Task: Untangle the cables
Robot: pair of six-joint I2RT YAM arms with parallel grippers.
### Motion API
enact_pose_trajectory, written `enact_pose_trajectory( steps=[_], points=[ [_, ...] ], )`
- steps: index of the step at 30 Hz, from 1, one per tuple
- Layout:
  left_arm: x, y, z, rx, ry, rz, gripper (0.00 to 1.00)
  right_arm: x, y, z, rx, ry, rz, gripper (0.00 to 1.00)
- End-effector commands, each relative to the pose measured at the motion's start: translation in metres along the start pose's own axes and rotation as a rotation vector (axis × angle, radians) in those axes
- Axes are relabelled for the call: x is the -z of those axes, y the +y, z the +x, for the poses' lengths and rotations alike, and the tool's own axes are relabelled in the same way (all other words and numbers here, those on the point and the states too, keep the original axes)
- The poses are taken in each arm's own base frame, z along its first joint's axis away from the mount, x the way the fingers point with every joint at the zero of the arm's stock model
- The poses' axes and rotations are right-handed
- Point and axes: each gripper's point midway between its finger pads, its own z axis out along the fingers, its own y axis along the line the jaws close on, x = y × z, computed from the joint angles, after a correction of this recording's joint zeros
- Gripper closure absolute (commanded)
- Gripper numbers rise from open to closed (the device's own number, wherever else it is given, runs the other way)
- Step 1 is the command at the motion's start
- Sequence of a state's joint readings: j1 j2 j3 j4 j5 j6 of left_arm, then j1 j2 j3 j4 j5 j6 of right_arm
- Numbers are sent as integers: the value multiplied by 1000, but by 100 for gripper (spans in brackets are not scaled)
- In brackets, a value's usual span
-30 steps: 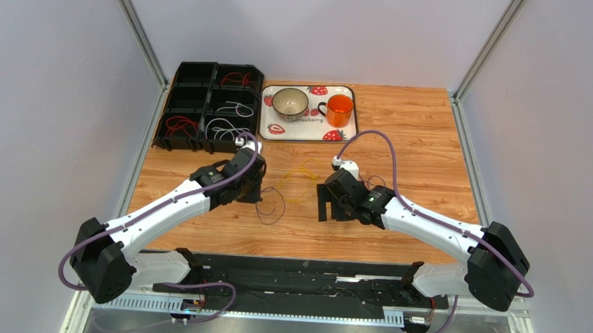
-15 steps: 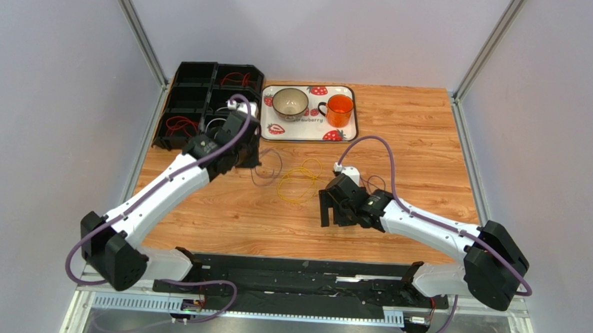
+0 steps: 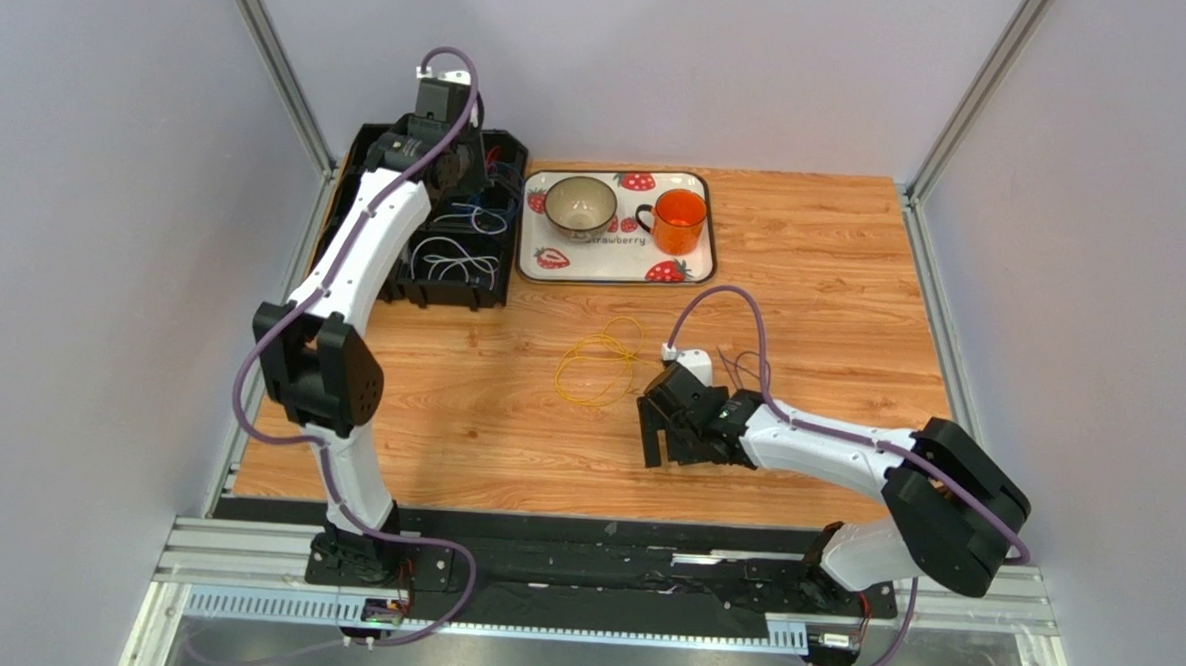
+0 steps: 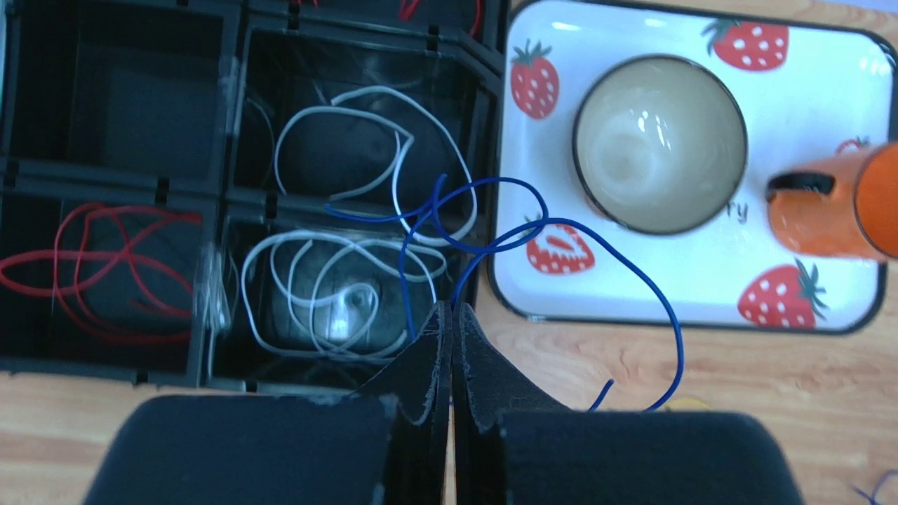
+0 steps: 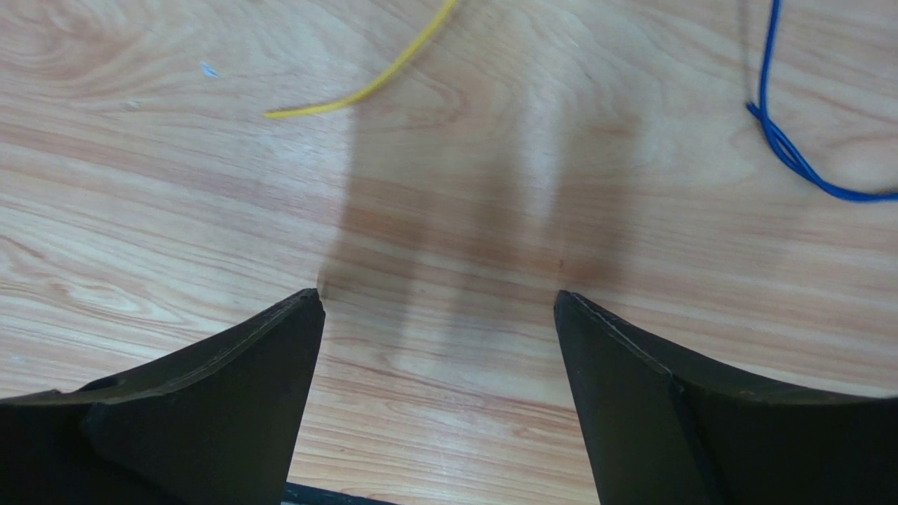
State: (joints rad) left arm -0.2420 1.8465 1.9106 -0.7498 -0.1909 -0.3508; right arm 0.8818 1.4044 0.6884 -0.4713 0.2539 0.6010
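Cable (image 4: 659, 302) in left claw (image 4: 452, 307), wrist-view blue

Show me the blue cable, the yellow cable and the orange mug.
blue cable (image 4: 678, 347), left wrist view, right-hand bend of its loop
yellow cable (image 5: 364, 89), right wrist view, strand near its loose end
orange mug (image 3: 681, 217), top external view, its body
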Motion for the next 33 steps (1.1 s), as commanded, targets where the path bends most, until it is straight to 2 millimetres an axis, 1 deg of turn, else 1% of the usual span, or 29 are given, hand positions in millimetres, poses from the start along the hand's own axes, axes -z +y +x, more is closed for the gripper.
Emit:
enact_pose_trajectory(
  steps=[1,2,3,5,6,8,9,11,16,18,20,22,23,24,26,27,29,30,31,32,33],
  points=[
    [-37,6,-31,-11,-42,29,100,-11,10,-11,6,-49,-41,12],
    [-44,11,-34,-4,-41,26,100,-13,13,-12,11,-52,-55,12],
    [-57,12,-39,-1,-48,26,100,-14,14,-11,15,-46,-60,12],
    [-70,17,-44,-1,-55,20,100,-17,16,-10,24,-38,-70,13],
    [-81,18,-44,-2,-53,18,100,-17,16,-11,23,-36,-71,13],
    [-91,24,-43,1,-50,4,100,-19,16,-10,24,-30,-74,13],
    [-99,26,-39,3,-40,-2,100,-20,17,-10,22,-27,-73,13],
    [-107,33,-35,12,-31,-15,100,-21,16,-10,21,-20,-73,13],
    [-131,52,-9,58,16,-84,100,-25,18,-9,26,-2,-83,14],
    [-139,55,-2,65,31,-92,100,-26,18,-9,25,2,-82,14],
    [-142,60,-4,71,21,-119,100,-27,19,-10,23,7,-85,14],
    [-150,65,-1,72,27,-139,100,-27,19,-10,23,10,-89,15],
    [-150,65,-5,78,20,-142,100,-28,18,-9,23,12,-86,15],
    [-156,67,-2,77,29,-147,100,-27,18,-9,22,11,-87,15],
    [-157,69,-5,91,30,-152,100,-28,19,-9,22,11,-90,15],
    [-160,69,-2,97,39,-150,96,-28,18,-9,21,12,-88,15],
    [-159,67,-2,105,43,-128,80,-29,19,-9,22,15,-90,15],
    [-154,66,-7,112,34,-124,56,-28,18,-9,22,15,-89,15],
    [-150,65,-10,117,27,-124,48,-29,18,-9,21,17,-90,15],
    [-147,65,-9,120,28,-123,43,-29,19,-9,22,18,-91,15],
    [-135,63,-21,124,1,-111,31,-29,19,-8,22,18,-91,15]
  ],
)
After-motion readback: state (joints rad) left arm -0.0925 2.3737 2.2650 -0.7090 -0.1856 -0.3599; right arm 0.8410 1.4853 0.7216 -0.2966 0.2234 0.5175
